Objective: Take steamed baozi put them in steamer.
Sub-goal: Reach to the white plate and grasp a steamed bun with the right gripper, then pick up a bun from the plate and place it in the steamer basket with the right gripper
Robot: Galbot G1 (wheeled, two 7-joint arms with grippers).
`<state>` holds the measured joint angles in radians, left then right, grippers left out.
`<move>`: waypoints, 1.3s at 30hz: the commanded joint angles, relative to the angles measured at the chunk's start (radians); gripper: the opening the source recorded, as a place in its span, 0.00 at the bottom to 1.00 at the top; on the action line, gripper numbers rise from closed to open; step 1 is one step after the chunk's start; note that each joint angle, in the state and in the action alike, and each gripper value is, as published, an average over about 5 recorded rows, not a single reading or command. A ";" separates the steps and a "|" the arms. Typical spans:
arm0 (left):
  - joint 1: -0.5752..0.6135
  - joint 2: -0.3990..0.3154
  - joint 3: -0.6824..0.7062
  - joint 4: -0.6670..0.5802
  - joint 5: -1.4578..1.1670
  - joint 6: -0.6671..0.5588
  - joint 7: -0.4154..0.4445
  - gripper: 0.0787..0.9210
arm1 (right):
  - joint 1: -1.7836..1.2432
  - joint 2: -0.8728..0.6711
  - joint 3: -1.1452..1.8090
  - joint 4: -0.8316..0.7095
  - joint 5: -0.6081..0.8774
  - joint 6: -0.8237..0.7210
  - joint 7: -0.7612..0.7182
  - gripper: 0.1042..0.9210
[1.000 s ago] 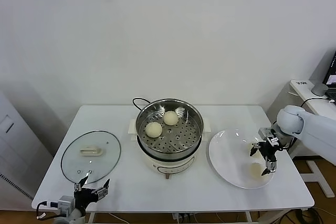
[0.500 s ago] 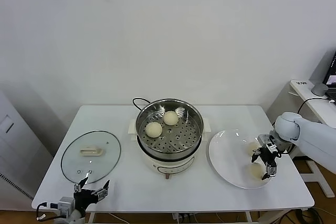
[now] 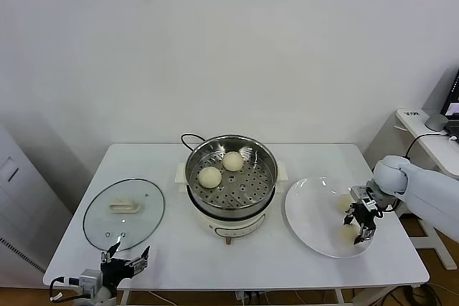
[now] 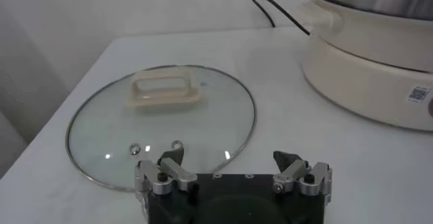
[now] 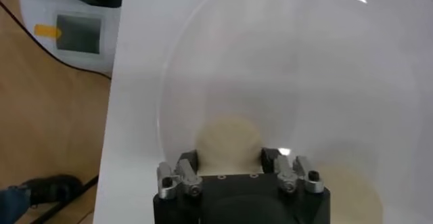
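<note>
Steamed baozi number four in all: two [image 3: 210,176] [image 3: 232,161] sit on the perforated floor of the steamer [image 3: 267,165], toward its left and rear, just beside each other, and two more lie on the white plate [image 3: 308,209] at the right side of the table [image 3: 165,249]. Of the plate's pair, one [image 3: 343,203] rests near the plate's far right edge and the other [image 3: 348,235] lies nearer the front rim, with the right gripper [image 3: 361,224] lowered over it; in the right wrist view this bun [image 5: 229,139] sits between the two fingers [image 5: 189,158], which stand close on either side of it, though whether they already press on it cannot be told. The steamer is one shiny steel basket on a cream-white electric base at the table's middle, with a black cord [image 3: 188,137] running off behind it. A small label [image 4: 417,93] is stuck on the base, its print too small to read. One round glass lid [image 3: 123,213] with a cream handle [image 3: 125,207] lies flat at the table's left. The left gripper [image 3: 126,260] hangs parked at the table's front-left edge just before the lid, its jaws spread wide and holding nothing.
</note>
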<state>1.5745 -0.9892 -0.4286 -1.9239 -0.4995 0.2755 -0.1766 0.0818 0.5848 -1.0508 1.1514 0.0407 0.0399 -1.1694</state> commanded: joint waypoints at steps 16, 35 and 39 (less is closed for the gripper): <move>-0.015 0.003 0.013 -0.002 0.002 0.001 -0.001 0.88 | 0.594 0.173 -0.196 0.036 0.242 0.140 -0.057 0.50; -0.023 0.010 0.017 -0.004 0.000 0.004 -0.002 0.88 | 0.499 0.566 -0.049 -0.028 0.227 0.591 -0.091 0.51; -0.025 0.011 0.018 -0.007 0.000 0.005 -0.002 0.88 | 0.471 0.608 -0.050 -0.012 0.156 0.679 -0.103 0.51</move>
<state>1.5512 -0.9796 -0.4116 -1.9284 -0.4995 0.2791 -0.1789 0.5715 1.0252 -1.1229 1.1400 0.2693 0.4790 -1.2569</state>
